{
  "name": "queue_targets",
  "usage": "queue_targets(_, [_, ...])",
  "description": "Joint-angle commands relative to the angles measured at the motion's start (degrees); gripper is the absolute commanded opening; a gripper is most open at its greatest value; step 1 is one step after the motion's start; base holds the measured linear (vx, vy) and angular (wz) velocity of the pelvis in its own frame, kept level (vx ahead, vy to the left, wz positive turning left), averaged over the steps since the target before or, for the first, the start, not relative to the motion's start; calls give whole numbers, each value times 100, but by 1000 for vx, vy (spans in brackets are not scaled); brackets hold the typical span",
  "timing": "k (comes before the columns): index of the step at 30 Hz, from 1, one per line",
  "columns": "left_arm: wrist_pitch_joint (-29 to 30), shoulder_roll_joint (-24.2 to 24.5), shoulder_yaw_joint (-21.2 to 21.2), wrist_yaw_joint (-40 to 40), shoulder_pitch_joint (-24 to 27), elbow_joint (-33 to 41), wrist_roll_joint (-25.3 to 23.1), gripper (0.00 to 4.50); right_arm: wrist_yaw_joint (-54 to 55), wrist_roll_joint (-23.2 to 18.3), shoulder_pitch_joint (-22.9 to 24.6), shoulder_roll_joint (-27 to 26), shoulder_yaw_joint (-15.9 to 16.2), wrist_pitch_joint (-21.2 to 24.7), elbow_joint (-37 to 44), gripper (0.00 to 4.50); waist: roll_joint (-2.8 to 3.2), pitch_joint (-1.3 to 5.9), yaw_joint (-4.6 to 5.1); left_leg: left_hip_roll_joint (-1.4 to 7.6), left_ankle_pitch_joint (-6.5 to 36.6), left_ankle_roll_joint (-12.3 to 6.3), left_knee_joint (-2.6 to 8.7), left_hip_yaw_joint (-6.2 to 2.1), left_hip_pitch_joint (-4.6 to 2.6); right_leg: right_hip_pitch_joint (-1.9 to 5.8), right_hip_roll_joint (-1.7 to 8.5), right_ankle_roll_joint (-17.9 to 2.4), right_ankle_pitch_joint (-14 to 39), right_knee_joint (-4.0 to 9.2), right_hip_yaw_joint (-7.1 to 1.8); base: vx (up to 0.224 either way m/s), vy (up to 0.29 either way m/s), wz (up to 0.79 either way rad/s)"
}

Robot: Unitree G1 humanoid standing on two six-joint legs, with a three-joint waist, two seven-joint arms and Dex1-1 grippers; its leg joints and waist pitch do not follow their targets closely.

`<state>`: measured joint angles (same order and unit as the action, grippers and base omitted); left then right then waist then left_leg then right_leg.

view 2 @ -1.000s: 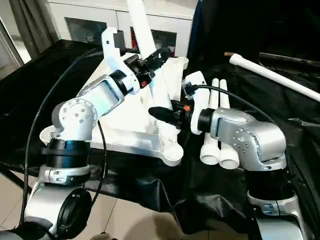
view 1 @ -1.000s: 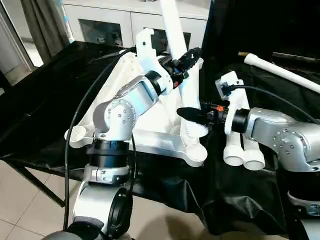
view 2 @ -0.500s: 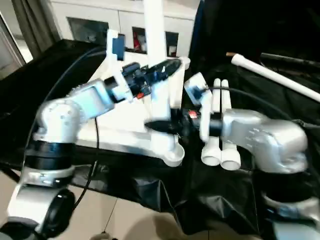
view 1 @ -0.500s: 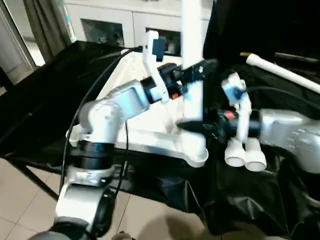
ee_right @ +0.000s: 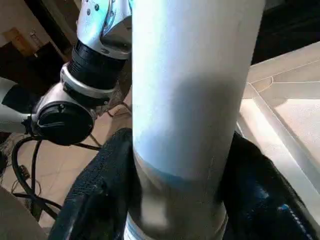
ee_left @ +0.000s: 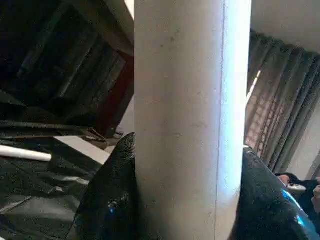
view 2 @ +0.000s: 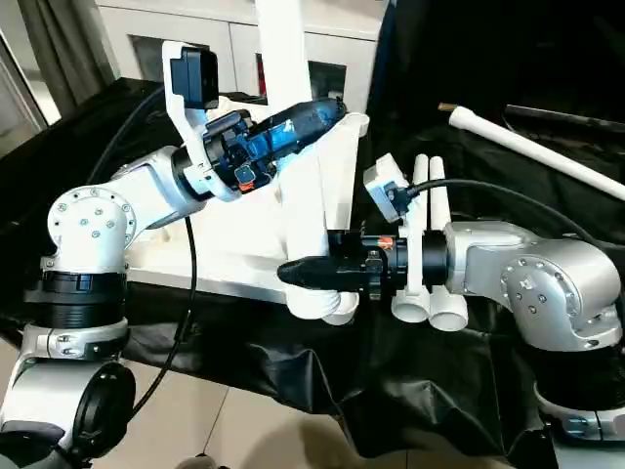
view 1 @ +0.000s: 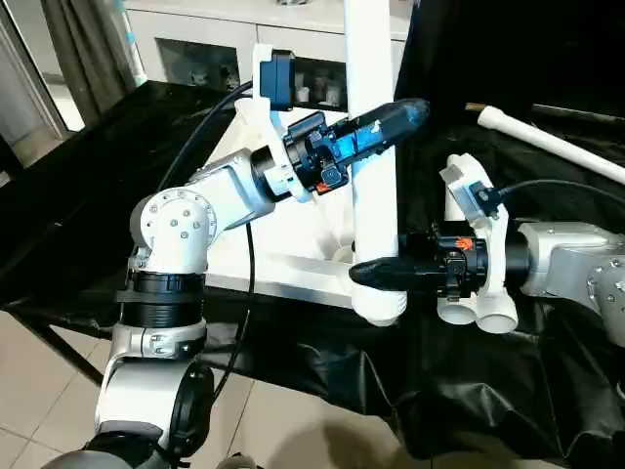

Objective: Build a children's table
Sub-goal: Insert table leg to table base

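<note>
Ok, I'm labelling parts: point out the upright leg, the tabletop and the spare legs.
upright leg (view 1: pixel 373 117): left eye view, mid shaft.
tabletop (view 2: pixel 220 249): right eye view, ribbed underside.
spare legs (view 1: pixel 479 308): left eye view, flared ends.

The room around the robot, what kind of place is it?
Probably an indoor room set up for robot work: a white cabinet with glass doors, grey curtains, a tiled floor, and a table under a black cloth.

We lose the top of the upright leg (view 1: pixel 371 147) past the picture's upper edge. Its flared foot hides the near corner socket of the tabletop (view 1: pixel 293 220), so we cannot tell whether it is seated. The left arm (view 1: pixel 195 210) covers much of the tabletop's ribbed underside beside the leg.
</note>
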<state>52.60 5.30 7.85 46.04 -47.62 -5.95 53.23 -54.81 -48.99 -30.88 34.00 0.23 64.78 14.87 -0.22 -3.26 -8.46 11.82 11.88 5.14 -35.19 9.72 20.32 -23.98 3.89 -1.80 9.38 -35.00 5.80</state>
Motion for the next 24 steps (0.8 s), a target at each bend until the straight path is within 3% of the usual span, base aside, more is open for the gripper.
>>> queue_targets(1, [5,-26,56,58,-87,135,248,185,118,53,77,-4,16,32,-61,207,-121,447,-26,56,116,-197,344,0,71,431,373,-348,1690,437,-296,0,0,0])
queue_targets(6, [-68,-96,80,-110,-50,130,168,185,258,93,86,-68,17,-40,-100,204,-109,444,-27,53,157,-174,348,0,66,429,372,-297,1787,455,-290,0,0,0])
queue_targets(7, [-86,-122,91,-189,-46,112,137,241,288,105,85,-80,14,-54,-111,203,-106,451,-30,52,138,-166,341,1,67,431,369,-301,1741,445,-294,0,0,0])
queue_targets(9, [-88,-334,315,-895,-178,-164,80,261,383,193,84,-109,5,-110,-159,202,-101,451,-27,63,134,-138,334,0,78,433,366,-354,1633,429,-295,0,0,0])
queue_targets(10, [-196,-341,247,-983,-165,-149,-91,261,422,228,85,-121,3,-134,-176,202,-123,448,-27,37,161,-135,326,12,75,440,358,-364,1668,465,-282,0,0,0])
queue_targets(13, [-500,-293,-15,-1143,-117,-63,-610,283,515,305,74,-155,0,-190,-216,200,-112,452,-40,57,131,-174,350,-15,70,434,357,-185,1719,472,-287,0,0,0])
queue_targets(15, [-795,-362,-199,-2137,-150,-198,-1438,229,850,553,26,-289,-14,-367,-349,198,-73,460,-34,77,112,-119,348,-36,69,429,357,-164,1606,448,-285,0,0,0])
queue_targets(16, [-948,-488,-211,-2810,-123,-195,-1820,235,1108,715,-20,-425,-41,-516,-452,198,-90,456,-22,57,144,-84,345,-23,65,435,353,-127,1655,466,-272,0,0,0])
queue_targets(17, [-992,-534,-214,-3005,-106,-169,-1917,244,1191,755,-34,-474,-54,-562,-480,198,-81,467,-14,75,135,-47,341,-34,74,438,358,-145,1592,439,-283,0,0,0])
queue_targets(18, [-992,-753,-91,-3379,-44,5,-1865,242,1377,814,-81,-609,-89,-628,-540,198,-129,475,-5,35,104,-61,319,-8,90,463,361,-171,1598,447,-275,0,0,0])
queue_targets(20, [-995,-844,-77,-3505,-9,115,-1845,197,1417,854,-100,-649,-66,-654,-557,198,-125,483,-10,47,-21,-141,315,-22,108,464,357,-268,1363,415,-281,0,0,0])
queue_targets(23, [-1060,-845,-261,-3603,57,231,-2059,210,1433,915,-113,-711,2,-700,-570,197,-134,475,-4,49,-35,-209,313,-17,104,448,354,-360,1258,407,-288,0,0,0])
queue_targets(24, [-1086,-873,-304,-3623,83,250,-2109,195,1444,945,-122,-742,42,-729,-580,197,-124,466,1,61,24,-232,318,-12,91,431,357,-393,1329,414,-289,0,0,0])
